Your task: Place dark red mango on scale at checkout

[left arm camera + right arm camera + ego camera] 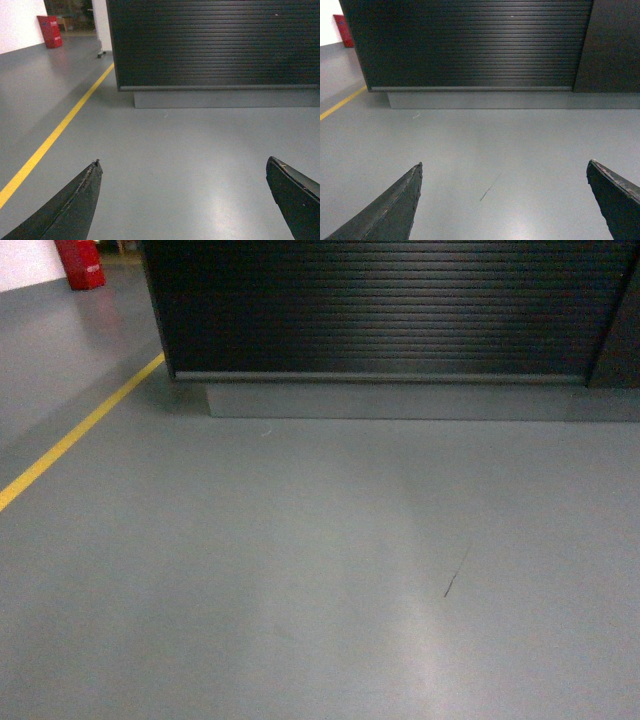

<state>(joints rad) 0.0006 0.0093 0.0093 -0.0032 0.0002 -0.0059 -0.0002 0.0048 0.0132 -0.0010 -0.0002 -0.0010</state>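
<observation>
I'm facing the checkout (380, 310) across bare floor (300, 580), so I judge this a driving stage. Both the left gripper (182, 200) and right gripper (502, 200) hang spread wide, holding nothing. The mango and scale aren't visible in any of the 3 views.

The checkout (390, 310) is cut off by the top edge in all three views, so its top surface stays hidden. A red object (50, 31) far left is too distant to identify.
</observation>
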